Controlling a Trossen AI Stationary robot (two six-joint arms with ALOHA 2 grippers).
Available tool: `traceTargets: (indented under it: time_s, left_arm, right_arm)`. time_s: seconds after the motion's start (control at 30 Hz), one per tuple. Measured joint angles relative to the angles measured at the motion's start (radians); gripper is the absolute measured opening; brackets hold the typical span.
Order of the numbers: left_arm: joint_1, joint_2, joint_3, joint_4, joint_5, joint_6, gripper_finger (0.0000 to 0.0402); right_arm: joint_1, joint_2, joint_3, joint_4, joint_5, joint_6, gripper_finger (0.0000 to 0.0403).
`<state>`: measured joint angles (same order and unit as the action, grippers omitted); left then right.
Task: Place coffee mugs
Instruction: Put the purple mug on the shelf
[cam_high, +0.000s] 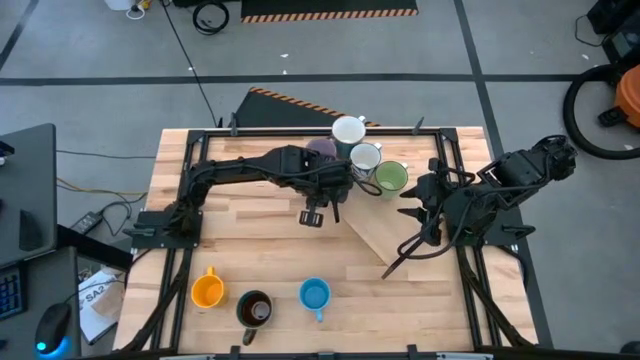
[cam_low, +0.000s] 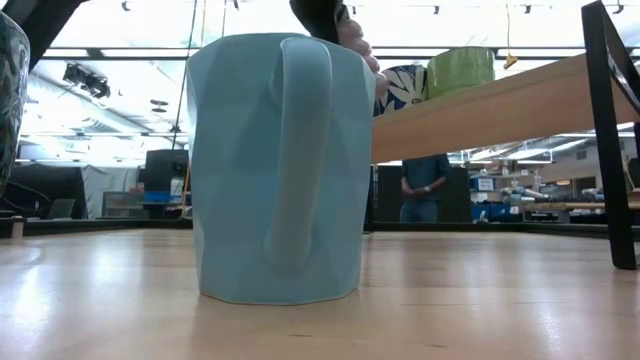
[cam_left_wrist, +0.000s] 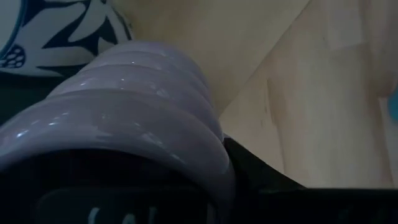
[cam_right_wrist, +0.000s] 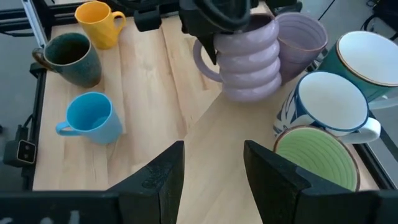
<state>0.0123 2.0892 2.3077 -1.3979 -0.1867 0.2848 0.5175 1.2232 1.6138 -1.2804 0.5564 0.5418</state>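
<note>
A ribbed lavender ceramic mug (cam_left_wrist: 124, 118) is filling the left wrist view, pressed right against that arm's own fingers. The left claw (cam_right_wrist: 217, 28) is gripping this mug by its rim from above, fingers nearly closed on the wall, and is holding it at the edge of a raised pale wooden board (cam_high: 375, 235) on the table (cam_high: 250, 240). A second lavender mug (cam_right_wrist: 301, 37) is standing just beside it, with a white-and-blue patterned mug (cam_right_wrist: 329, 106) and a green-lined mug (cam_right_wrist: 314, 155) close along the same board. The held mug is standing upright, handle pointing toward the blue (cam_high: 315, 295), dark (cam_high: 255, 310) and orange (cam_high: 207, 290) mugs across the table. The right claw (cam_right_wrist: 214, 168) is waiting with fingers partly open and empty, facing the held mug.
</note>
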Motion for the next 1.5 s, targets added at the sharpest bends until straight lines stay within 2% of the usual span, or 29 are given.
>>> traceTargets:
  time_s: [0.67,1.5]
  left_arm:
    - [0.018,0.0,0.0,0.034,0.035,0.093,0.0039]
    - [0.024,0.05,0.0,0.045,0.061,0.124,0.0041]
  right_arm:
    - [0.0,0.0,0.0,0.025,-0.007,0.0,0.0172]
    - [0.001,0.0,0.0,0.041,-0.025,-0.003,0.0172]
